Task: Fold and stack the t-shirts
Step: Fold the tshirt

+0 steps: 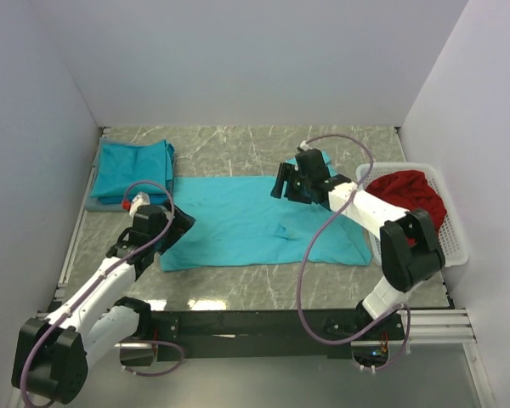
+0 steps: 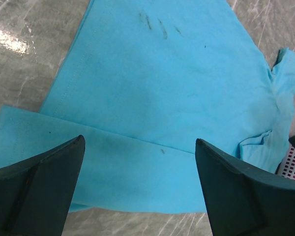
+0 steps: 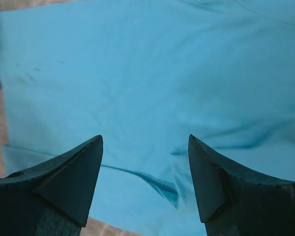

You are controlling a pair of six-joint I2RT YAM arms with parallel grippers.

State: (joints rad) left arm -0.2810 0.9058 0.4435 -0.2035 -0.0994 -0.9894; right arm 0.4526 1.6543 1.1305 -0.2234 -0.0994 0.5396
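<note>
A turquoise-blue t-shirt (image 1: 255, 221) lies spread and partly folded in the middle of the table; it also fills the left wrist view (image 2: 162, 83) and the right wrist view (image 3: 152, 73). A folded turquoise t-shirt (image 1: 132, 168) lies at the back left. My left gripper (image 1: 180, 225) is open and empty at the spread shirt's left edge, its jaws wide above the cloth. My right gripper (image 1: 282, 183) is open and empty above the shirt's far edge, right of the middle.
A white basket (image 1: 455, 242) holding red cloth (image 1: 412, 194) stands at the right edge of the table. The marbled table top (image 1: 238, 149) is walled by white panels at back and sides. A black rail (image 1: 263, 321) runs along the near edge.
</note>
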